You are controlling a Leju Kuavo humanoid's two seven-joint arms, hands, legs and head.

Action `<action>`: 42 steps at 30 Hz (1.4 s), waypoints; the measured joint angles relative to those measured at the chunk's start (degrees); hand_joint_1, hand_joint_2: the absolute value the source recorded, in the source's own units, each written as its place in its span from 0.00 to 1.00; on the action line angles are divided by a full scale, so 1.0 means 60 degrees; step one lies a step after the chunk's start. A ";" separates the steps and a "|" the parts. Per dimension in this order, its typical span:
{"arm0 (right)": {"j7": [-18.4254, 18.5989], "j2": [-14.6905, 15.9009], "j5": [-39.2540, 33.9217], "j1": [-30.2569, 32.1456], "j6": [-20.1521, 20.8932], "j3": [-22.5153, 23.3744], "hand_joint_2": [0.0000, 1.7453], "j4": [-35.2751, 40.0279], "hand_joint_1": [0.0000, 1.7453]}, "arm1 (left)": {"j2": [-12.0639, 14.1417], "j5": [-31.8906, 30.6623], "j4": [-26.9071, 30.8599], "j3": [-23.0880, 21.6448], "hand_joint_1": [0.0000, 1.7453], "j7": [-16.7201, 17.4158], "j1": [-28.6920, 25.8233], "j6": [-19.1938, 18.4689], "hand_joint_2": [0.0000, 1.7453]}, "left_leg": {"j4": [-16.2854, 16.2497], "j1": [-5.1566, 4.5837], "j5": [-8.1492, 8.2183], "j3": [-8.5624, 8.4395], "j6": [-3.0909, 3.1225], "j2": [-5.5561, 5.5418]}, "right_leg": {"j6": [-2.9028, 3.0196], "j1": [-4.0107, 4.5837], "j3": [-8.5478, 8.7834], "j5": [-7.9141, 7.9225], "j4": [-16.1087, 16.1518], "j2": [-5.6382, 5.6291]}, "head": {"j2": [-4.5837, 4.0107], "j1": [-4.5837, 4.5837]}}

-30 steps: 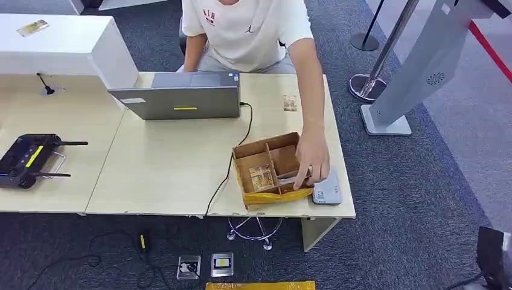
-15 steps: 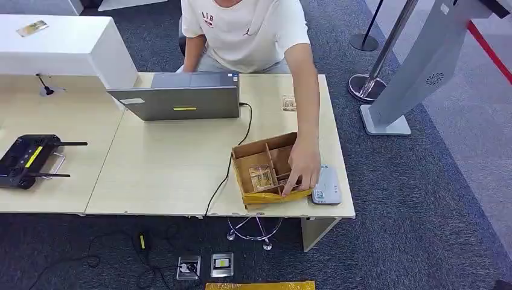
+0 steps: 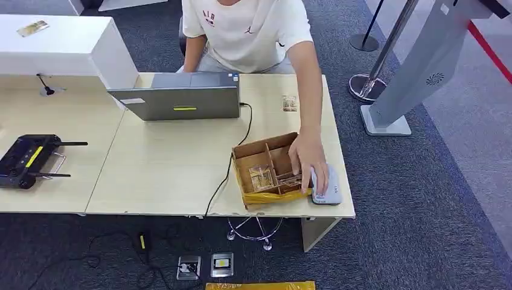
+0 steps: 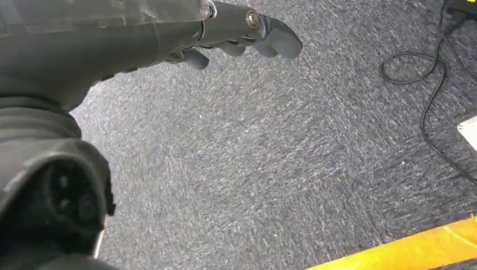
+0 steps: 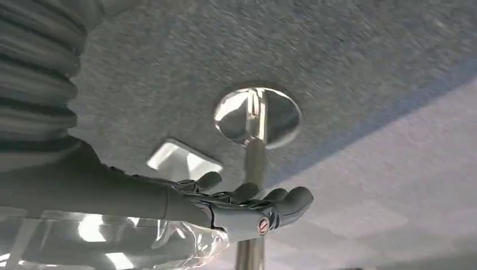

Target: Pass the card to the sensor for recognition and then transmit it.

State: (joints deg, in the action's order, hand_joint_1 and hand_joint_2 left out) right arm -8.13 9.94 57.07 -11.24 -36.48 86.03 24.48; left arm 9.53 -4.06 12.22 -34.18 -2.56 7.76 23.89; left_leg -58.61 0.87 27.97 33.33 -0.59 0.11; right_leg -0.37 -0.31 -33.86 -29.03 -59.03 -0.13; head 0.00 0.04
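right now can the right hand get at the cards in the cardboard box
Probably not. The right hand hangs over carpet near a stanchion base, away from the table, and a person's hand rests across the cardboard box and the sensor.

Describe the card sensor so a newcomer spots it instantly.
Start at the light wooden table and go to its front right corner. Beside the open, divided cardboard box lies the sensor, a flat pale-grey slab with rounded corners; unlike the brown box, it is grey, and a person's hand rests on it.

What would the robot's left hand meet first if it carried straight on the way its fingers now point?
Probably the grey carpet: the left hand hangs empty over bare floor, with a black cable off to one side. Depth is unclear.
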 joint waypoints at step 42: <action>0.3429 -0.0062 0.3279 0.0090 0.5144 -0.1821 1.00 -0.2183 0.00 | -0.0080 -0.0882 0.0000 -0.0226 0.00 -0.0015 0.0181 -0.0062 0.00 | 0.0000 0.0000 -0.0001 -0.0006 0.0000 -0.0002 | 0.0001 -0.0001 0.0005 0.0000 -0.0002 0.0002 | 0.0000 0.0004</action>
State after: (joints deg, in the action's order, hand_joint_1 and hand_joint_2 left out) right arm 12.44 9.57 76.74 -10.70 -5.62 75.10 11.39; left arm 9.05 -9.35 12.22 -35.54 -2.64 8.84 23.52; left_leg -58.61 0.87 27.97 33.29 -0.58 0.10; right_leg -0.37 -0.31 -33.84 -29.03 -59.04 -0.12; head 0.00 0.07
